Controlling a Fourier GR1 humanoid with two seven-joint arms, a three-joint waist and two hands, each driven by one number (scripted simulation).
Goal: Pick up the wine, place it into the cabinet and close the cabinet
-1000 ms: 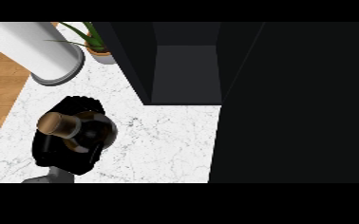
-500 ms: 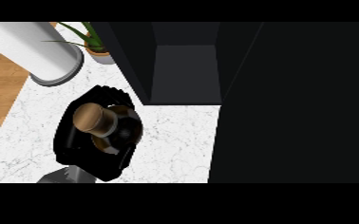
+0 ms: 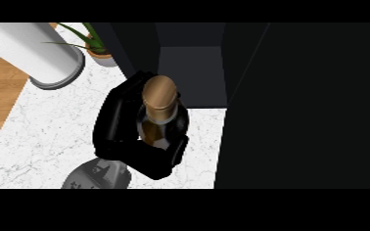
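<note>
Nearest, forearm: a grey forearm (image 3: 98, 176) came in at about 7 o'clock, at the view's lower edge.
Left hand: the left hand (image 3: 119, 122) sat above it, just left of centre, fingers and thumb curled round the wine bottle (image 3: 159, 115) and hiding most of its body.
Wine bottle: upright in that hand, long axis running towards the viewer, with the tan-capped neck pointing up and leaning slightly toward 12 o'clock; the cap overlapped the cabinet's front edge.
Counter: white marbled counter (image 3: 51, 132) spread from 7 to 10 o'clock, bare to the left of the hand.
Counter edge: a strip of wooden floor (image 3: 9, 85) showed beyond the counter's left rim at 9 o'clock.
Cabinet: the dark cabinet (image 3: 192, 73) stood open at 12 o'clock, its grey inner floor showing directly beyond the bottle.
Cabinet door: the dark door (image 3: 296, 107) filled the view from 1 to 5 o'clock, close beside the hand's right side.
Far left: a white cylinder (image 3: 39, 54) stood at 10 o'clock, well apart from the hand.
Plant: a small potted plant (image 3: 98, 51) sat at 11 o'clock, between cylinder and cabinet.
</note>
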